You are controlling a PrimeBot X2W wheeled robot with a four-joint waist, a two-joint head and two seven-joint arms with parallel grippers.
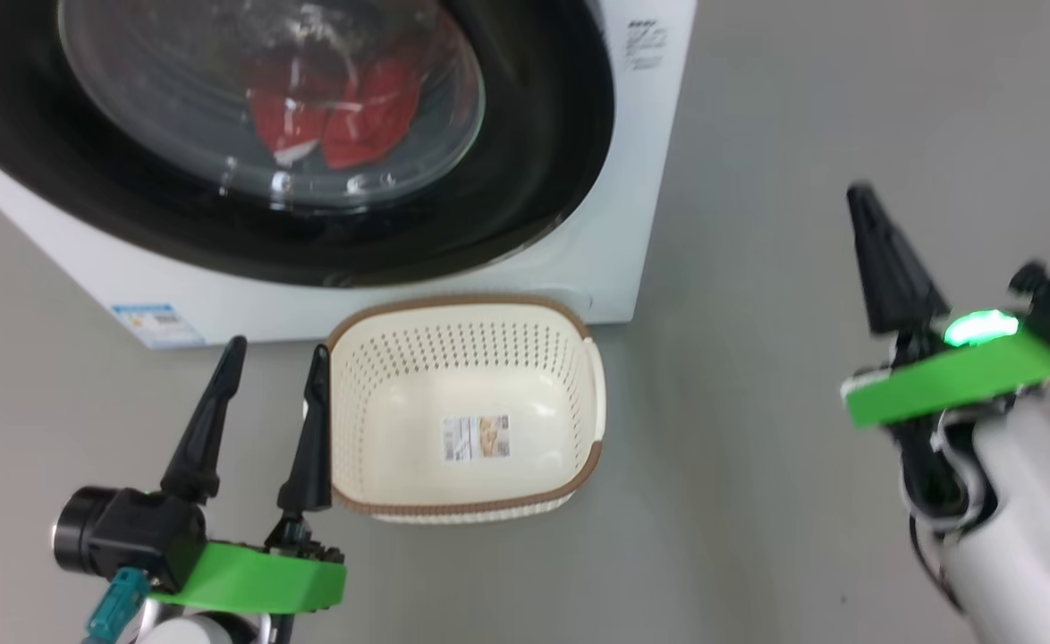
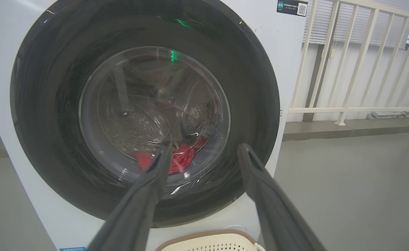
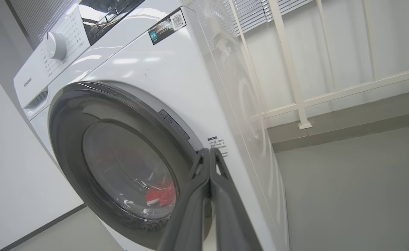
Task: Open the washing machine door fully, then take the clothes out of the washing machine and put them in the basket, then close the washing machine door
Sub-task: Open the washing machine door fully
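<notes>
The shut washing machine door [image 1: 525,179], clothes [image 1: 364,116] lying behind its glass, is being pointed at by the empty, pressed-together right gripper [image 1: 860,197], seemingly nearer its right edge than the wide-open, empty left gripper [image 1: 278,349].

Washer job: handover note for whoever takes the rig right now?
Left gripper: open, empty, beside the basket.
Right gripper: shut, empty, in the air right of the washer.
Door: closed. Clothes: inside, behind the glass. Basket: empty, on the floor before the washer.
Done: nothing yet.
Left: open door fully, move clothes to basket, close door.
</notes>
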